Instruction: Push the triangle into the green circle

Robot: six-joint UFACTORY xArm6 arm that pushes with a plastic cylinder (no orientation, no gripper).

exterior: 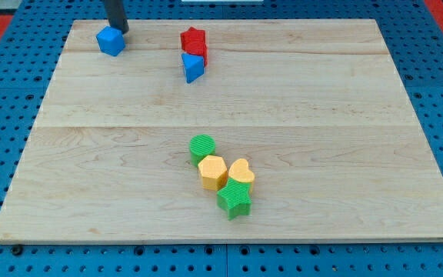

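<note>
Approach step: my tip [120, 31] sits far-left beside the blue cube [110, 41], tool gripless, touching nothing I can tell; next, get behind the blue triangle [192, 68] and push it near toward the green circle [202, 147].

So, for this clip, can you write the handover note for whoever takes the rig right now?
Tip: my tip is at the view's top left, just above and right of the blue cube-like block, touching or nearly so.
Job's things: the blue triangle block lies top centre, against the red block above it. The green circle block is lower centre, next to the yellow hexagon-like block, yellow heart block and green star block.
Done: nothing; triangle and circle are far apart.
Left: get behind the triangle and push it down the view into the circle.
</note>
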